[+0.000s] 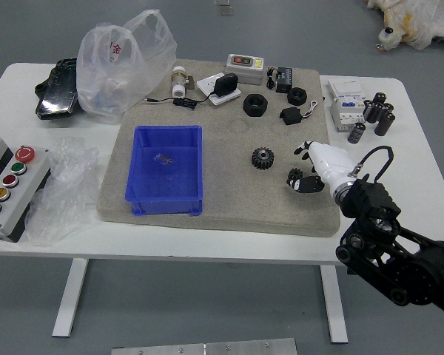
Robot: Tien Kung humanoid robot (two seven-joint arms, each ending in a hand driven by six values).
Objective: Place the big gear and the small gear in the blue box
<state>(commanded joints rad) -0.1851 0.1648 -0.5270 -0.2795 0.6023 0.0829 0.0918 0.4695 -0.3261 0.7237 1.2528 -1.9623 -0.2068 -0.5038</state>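
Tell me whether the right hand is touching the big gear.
Apart. The head view shows a bare strip of the grey mat between the right hand and the big gear.

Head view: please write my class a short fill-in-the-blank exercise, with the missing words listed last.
The open plastic box is coloured ____.
The robot's ____ hand reaches over the grey mat.
The black toothed gear beside this hand is ____ than the other black toothed gear.

blue; right; smaller
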